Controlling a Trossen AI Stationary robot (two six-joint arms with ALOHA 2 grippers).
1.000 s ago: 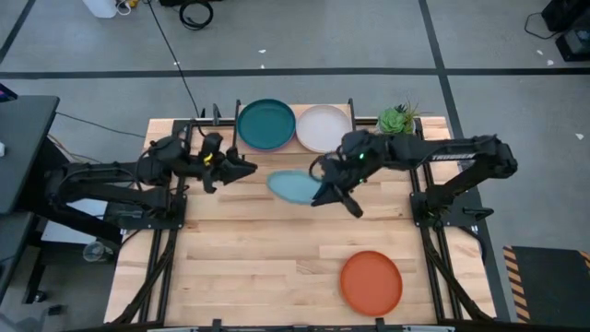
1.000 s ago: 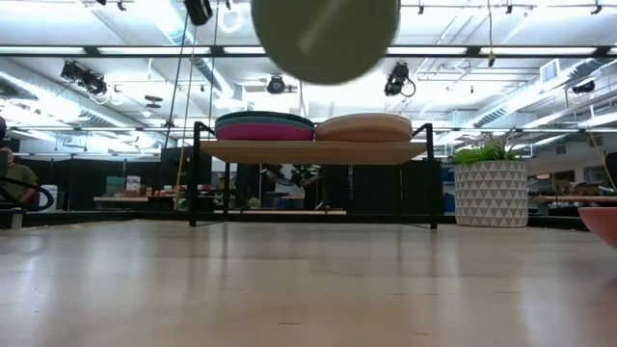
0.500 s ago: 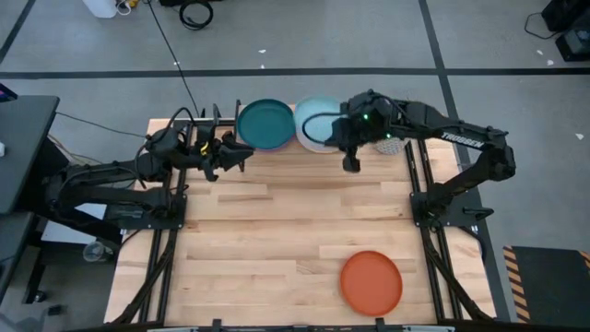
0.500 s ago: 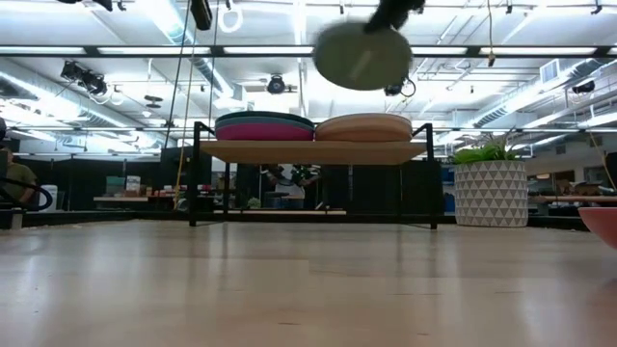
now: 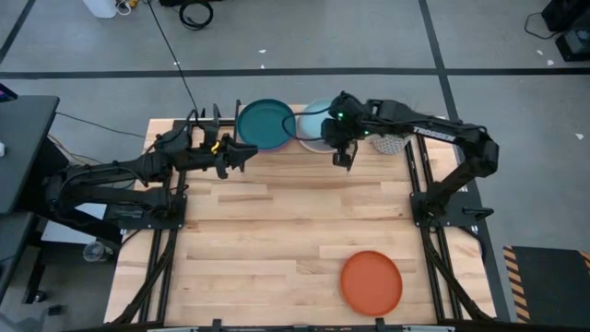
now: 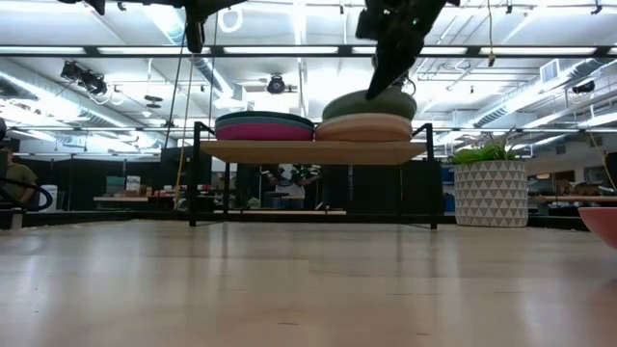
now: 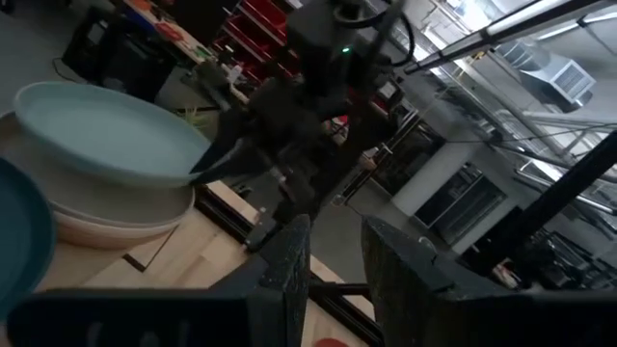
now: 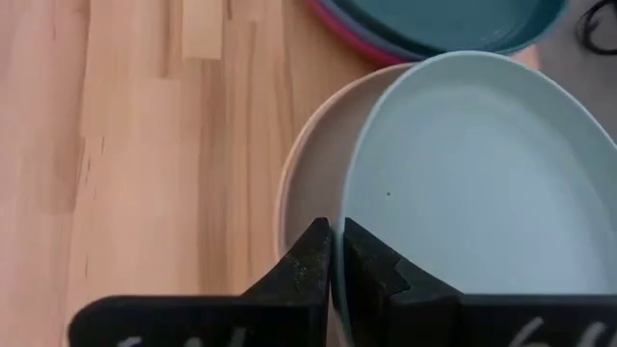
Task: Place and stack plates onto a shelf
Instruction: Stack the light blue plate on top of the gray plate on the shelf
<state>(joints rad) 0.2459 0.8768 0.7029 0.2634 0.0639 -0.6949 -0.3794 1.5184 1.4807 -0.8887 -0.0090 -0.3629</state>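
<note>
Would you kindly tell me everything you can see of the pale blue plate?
The pale blue plate is round, shallow, plain and matte with a low raised rim. The right pincer is shut on its edge, holding it tilted over the cream plate on the right half of the shelf. Its far side seems to rest on that stack, beside the dark teal plate.

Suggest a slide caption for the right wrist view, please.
Right gripper pinches the pale blue plate's rim, lowering it onto the cream plate.

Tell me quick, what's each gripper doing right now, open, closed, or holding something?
Left gripper: open, empty, in front of the shelf's left end.
Right gripper: shut on the rim of the round pale blue plate, over the cream plate.
</note>
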